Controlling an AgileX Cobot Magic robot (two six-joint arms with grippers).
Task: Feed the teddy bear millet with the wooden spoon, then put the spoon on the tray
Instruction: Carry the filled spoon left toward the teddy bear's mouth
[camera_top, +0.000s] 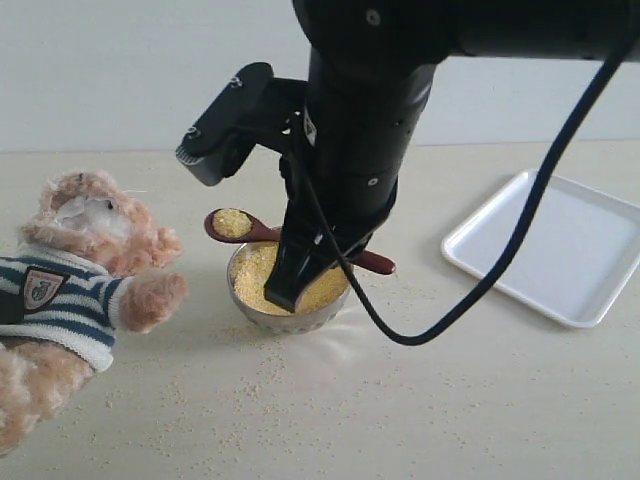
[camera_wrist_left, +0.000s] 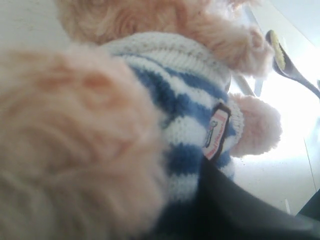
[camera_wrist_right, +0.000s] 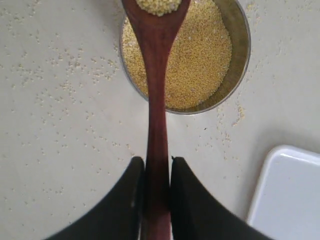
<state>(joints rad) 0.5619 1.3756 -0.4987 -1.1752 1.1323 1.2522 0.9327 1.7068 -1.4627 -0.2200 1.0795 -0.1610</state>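
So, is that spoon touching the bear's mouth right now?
No, the wooden spoon is held up over the steel bowl, with a clear gap between its tip and the teddy bear.

The exterior view is evenly and softly lit, with a pale glare patch on the table (camera_top: 345, 345) beside the bowl (camera_top: 290, 320) and only faint shadows. The left wrist view is heavily blurred on the bear (camera_wrist_left: 75, 150) close to the lens, and blown out to white behind the spoon (camera_wrist_left: 287, 67). The right wrist view is bright and sharp on the millet (camera_wrist_right: 200, 55), with soft shadow at the bowl's edge.
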